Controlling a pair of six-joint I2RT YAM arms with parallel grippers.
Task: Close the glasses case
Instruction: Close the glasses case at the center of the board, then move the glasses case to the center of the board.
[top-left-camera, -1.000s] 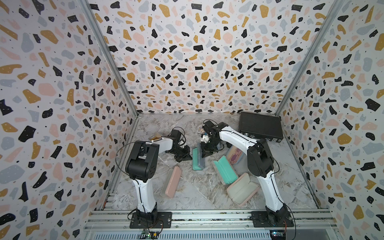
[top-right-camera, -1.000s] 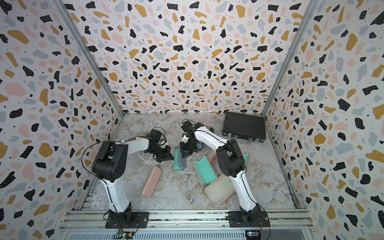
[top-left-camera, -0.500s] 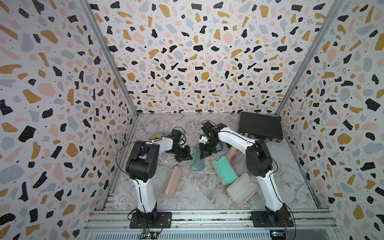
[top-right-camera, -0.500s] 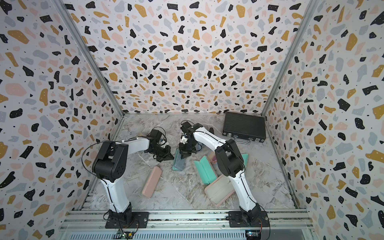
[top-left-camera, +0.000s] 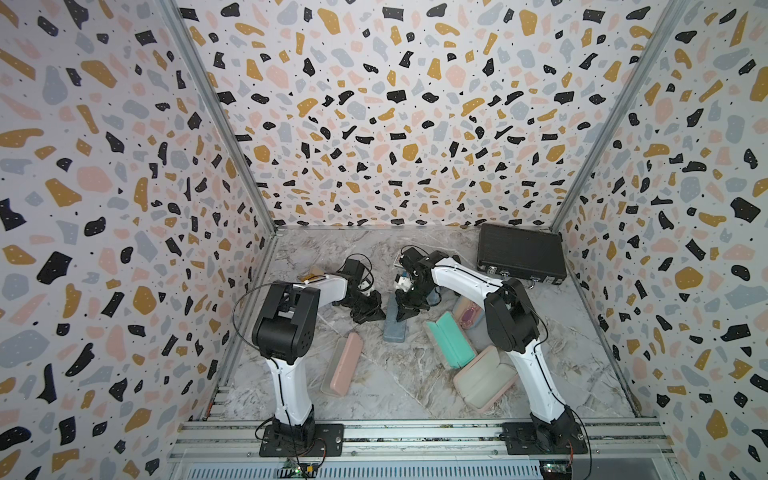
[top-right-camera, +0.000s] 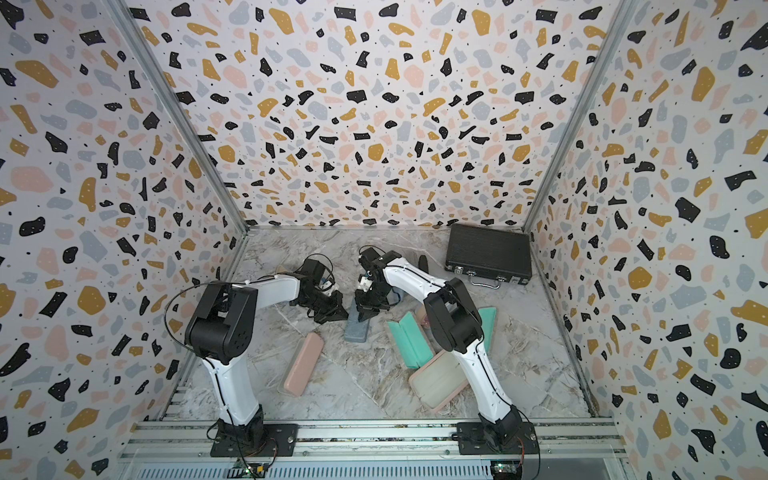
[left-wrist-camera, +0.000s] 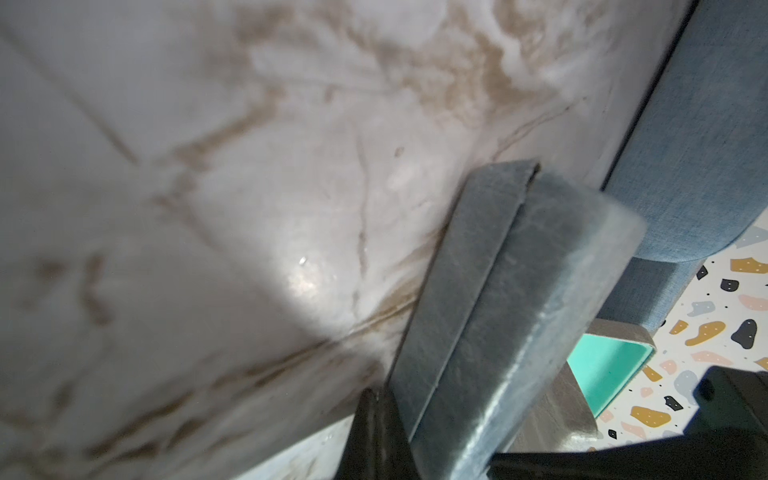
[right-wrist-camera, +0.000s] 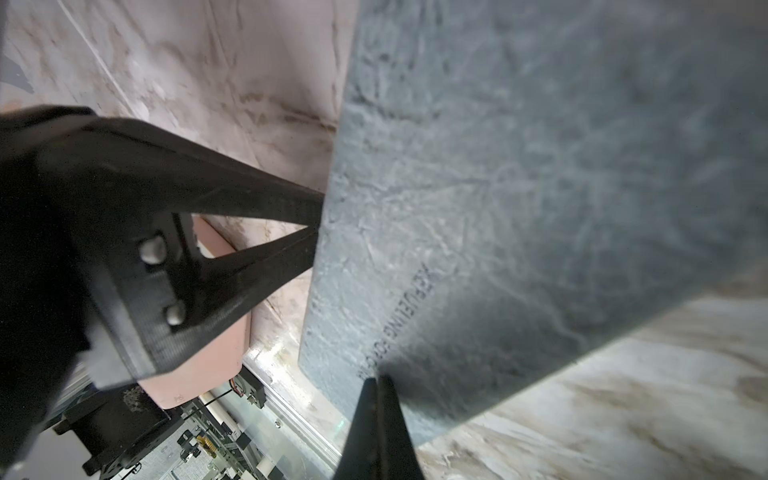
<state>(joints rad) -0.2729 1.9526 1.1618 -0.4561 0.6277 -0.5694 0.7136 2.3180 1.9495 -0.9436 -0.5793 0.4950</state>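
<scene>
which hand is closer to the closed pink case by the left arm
Left. The left hand touches the blue-grey case on the side towards the closed pink case; the right hand is over that case, farther away.

I am driving a lab test cell, not a lived-in room. An aluminium rail (top-left-camera: 415, 434) spans the open front, with the left arm (top-left-camera: 289, 386) and right arm (top-left-camera: 538, 382) bolted onto it and a bare circuit board (top-left-camera: 297, 471) just before it. Beyond the rail, terrazzo-print panels (top-left-camera: 415, 124) in metal corner posts (top-left-camera: 219, 112) box in a marble-print floor (top-left-camera: 395, 386).
</scene>
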